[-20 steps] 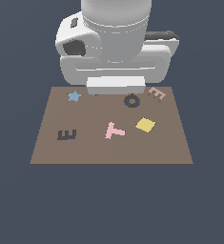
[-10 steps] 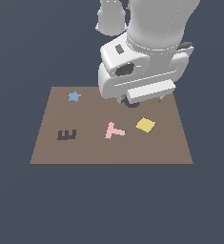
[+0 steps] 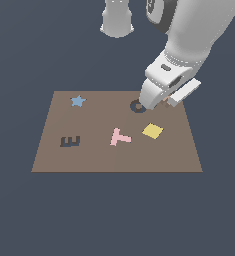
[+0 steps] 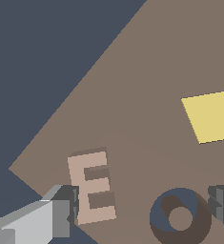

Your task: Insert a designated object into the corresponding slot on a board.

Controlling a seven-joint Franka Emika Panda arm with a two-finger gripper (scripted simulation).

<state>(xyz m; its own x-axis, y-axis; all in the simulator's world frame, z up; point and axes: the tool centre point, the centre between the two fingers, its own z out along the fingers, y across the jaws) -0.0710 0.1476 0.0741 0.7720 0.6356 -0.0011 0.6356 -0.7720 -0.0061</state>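
Observation:
The tan E-shaped block (image 4: 92, 187) lies flat on the brown board (image 4: 147, 86), near its corner. My gripper (image 4: 142, 207) hangs open just above the board. One finger (image 4: 61, 212) sits right beside the E block. The other finger (image 4: 223, 202) is past the ring-shaped O recess (image 4: 180, 217). Nothing is held. In the exterior view the gripper (image 3: 159, 104) is low over the board's (image 3: 89, 160) far corner at the exterior view's right, and the hand hides the E block. The dark E-shaped slot (image 3: 70, 141) lies near the front at the exterior view's left.
A pink T block (image 3: 120, 136) and a yellow square tile (image 3: 152, 131) lie mid-board. A blue star (image 3: 78, 101) sits at the far corner at the exterior view's left. The O recess (image 3: 137, 106) is beside the hand. The arm (image 3: 189, 40) rises above the board's far edge.
The hand has swung toward the exterior view's right and come down over the board's far corner. It now covers the tan E block, and the O recess shows again.

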